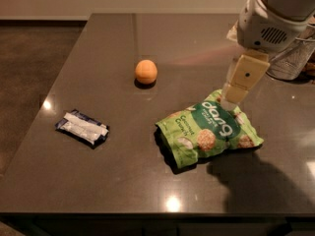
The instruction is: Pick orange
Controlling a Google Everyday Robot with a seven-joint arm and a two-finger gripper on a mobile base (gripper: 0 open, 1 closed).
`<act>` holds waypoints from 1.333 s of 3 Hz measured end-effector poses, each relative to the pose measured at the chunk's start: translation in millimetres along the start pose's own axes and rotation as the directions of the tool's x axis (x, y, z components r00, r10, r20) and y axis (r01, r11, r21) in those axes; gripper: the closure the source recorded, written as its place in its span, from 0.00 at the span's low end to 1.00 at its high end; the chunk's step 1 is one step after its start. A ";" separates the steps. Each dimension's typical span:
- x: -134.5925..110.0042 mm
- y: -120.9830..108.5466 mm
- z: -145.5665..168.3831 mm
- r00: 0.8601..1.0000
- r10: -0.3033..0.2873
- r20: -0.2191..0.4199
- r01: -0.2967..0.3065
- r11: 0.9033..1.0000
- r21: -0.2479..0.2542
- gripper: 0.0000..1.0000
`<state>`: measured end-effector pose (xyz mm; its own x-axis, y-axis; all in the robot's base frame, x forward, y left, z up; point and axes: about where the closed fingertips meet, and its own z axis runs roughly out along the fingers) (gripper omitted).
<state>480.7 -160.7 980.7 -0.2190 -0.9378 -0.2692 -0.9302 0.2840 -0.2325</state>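
My gripper point(229, 101) (width: I cannot tell) hangs over the crinkly green snack bag point(209, 132), well apart from the small round matte orange point(146, 71).

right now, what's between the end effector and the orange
Bare table in the camera view; the end effector hangs over the snack bag's top edge.

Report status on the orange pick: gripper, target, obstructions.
Gripper over green snack bag's far edge, right of target, apart from it. Orange loose on table, untouched. Nothing seen between them; packet off to the side.
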 end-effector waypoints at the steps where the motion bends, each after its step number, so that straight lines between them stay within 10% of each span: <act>1: -39.5 -21.2 20.0 0.996 0.072 0.050 -0.071 0.997 -0.010 0.00; 4: -131.4 -63.7 105.7 0.955 0.246 0.164 -0.227 0.966 -0.126 0.00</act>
<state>599.8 -34.5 932.1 -0.3892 -0.7934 -0.4680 -0.8858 0.4618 -0.0462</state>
